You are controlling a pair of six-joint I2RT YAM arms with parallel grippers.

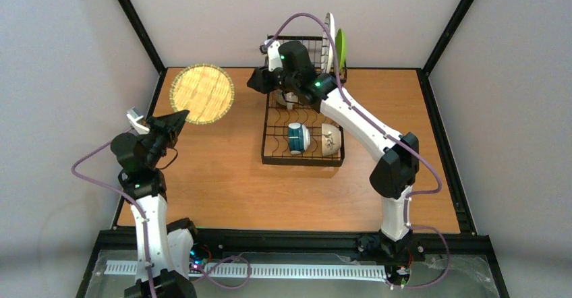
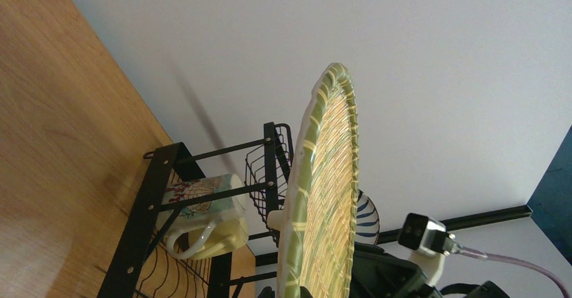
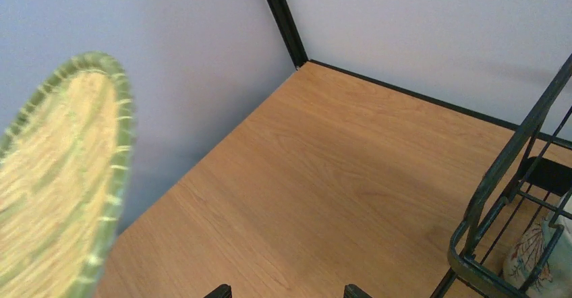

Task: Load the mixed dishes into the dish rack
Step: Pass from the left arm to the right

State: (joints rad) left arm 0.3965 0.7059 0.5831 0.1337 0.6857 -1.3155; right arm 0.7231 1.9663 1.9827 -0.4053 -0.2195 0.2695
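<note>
Over the far-left part of the table (image 1: 222, 170), the tan plate (image 1: 202, 94) is hanging in the air, clamped by its near-left rim between the fingers of the left gripper (image 1: 174, 118), which are pressing together on that edge. Its woven face is tilting up toward the overhead camera, while the left wrist camera is seeing it edge-on, its green-banded rim (image 2: 322, 190) running straight out from the fingers. Well to its right, the dish rack (image 1: 264, 131) is sitting mid-table with bare wood lying between the two. Inside it, a teal-and-white cup (image 1: 297, 138) is lying on its side at the near end, and a cream mug (image 2: 202, 214) is resting on its side behind the wires. At the far end, the blue-and-white striped plate (image 1: 329, 42) and the lime-green plate (image 1: 341, 47) are standing upright together. Above the rack's far-left corner, the right gripper (image 3: 284, 291) is hovering with its fingers spread wide, gripping nothing, pointing toward the lifted plate.
</note>
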